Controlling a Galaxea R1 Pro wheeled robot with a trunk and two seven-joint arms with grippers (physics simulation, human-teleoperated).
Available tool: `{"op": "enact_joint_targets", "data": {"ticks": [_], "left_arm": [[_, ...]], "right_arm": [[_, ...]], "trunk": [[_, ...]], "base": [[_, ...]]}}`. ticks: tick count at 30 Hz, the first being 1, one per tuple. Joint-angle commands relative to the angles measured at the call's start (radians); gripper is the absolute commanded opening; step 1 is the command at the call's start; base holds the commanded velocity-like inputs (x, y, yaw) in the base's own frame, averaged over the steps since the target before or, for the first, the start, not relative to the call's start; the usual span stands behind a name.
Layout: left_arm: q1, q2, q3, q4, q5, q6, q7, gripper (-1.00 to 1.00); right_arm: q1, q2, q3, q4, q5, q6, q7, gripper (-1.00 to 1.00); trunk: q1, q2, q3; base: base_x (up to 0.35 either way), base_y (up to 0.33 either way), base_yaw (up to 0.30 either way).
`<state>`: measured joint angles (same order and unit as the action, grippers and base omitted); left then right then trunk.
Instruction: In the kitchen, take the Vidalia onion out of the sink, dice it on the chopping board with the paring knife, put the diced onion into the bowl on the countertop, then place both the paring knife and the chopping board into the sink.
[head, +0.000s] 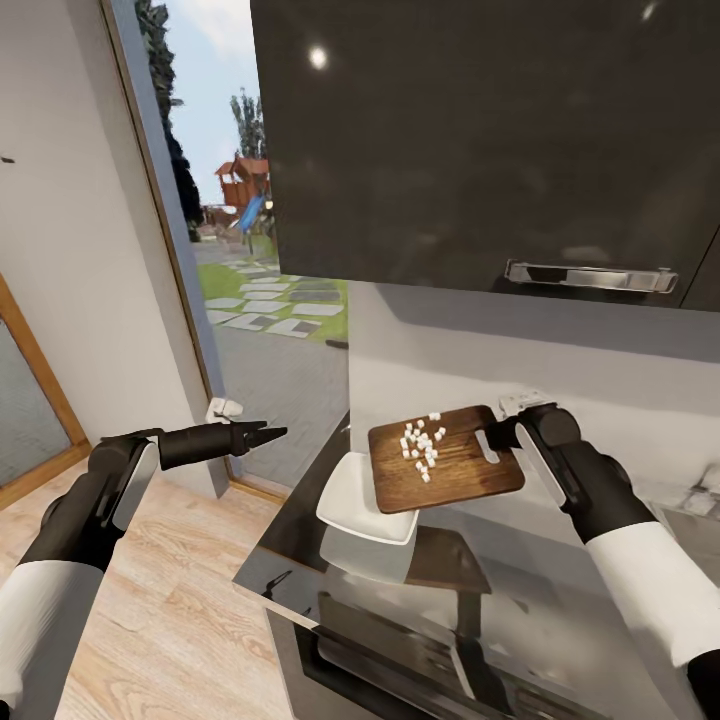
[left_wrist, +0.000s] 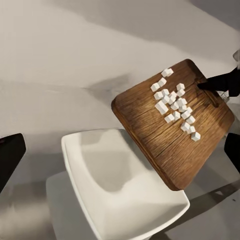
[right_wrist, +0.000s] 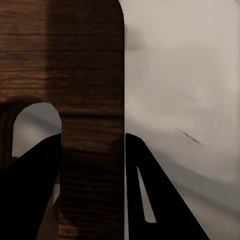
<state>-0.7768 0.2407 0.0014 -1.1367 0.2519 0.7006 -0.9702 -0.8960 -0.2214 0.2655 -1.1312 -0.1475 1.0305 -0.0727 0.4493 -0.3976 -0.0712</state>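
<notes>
The dark brown chopping board (head: 460, 470) (left_wrist: 165, 140) (right_wrist: 85, 60) hangs in the air, tilted, with its low corner over the white squarish bowl (head: 350, 495) (left_wrist: 115, 185). My right gripper (head: 497, 437) (right_wrist: 92, 137) is shut on the board's handle end, beside the slot. Diced onion (head: 423, 448) (left_wrist: 175, 102) lies as small white cubes in the board's middle. The bowl sits on the dark glossy countertop (head: 300, 560) near its left end and looks empty. My left gripper (head: 270, 432) is held out left of the counter, open and holding nothing. The paring knife is out of view.
A dark upper cabinet with a chrome handle (head: 590, 275) hangs above the counter. A glass door (head: 260, 300) to the garden is at the left, with wood floor (head: 170, 600) below. An oven front (head: 400, 650) sits under the counter edge.
</notes>
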Motion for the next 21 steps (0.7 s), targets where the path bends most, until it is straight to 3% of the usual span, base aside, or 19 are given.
{"op": "enact_joint_targets", "data": {"ticks": [1, 21], "left_arm": [[-0.001, 0.000, 0.000, 0.000, 0.004, 0.007, -0.001, 1.00], [-0.001, -0.001, 0.000, 0.000, 0.004, 0.007, -0.001, 1.00]], "right_arm": [[-0.001, -0.001, 0.005, -0.001, -0.009, 0.003, -0.009, -1.00], [-0.001, -0.001, 0.014, -0.001, -0.008, 0.002, -0.012, -1.00]], "trunk": [[0.001, -0.002, -0.002], [0.001, -0.002, -0.002]], "base": [[0.000, 0.000, 0.000], [0.000, 0.000, 0.000]]}}
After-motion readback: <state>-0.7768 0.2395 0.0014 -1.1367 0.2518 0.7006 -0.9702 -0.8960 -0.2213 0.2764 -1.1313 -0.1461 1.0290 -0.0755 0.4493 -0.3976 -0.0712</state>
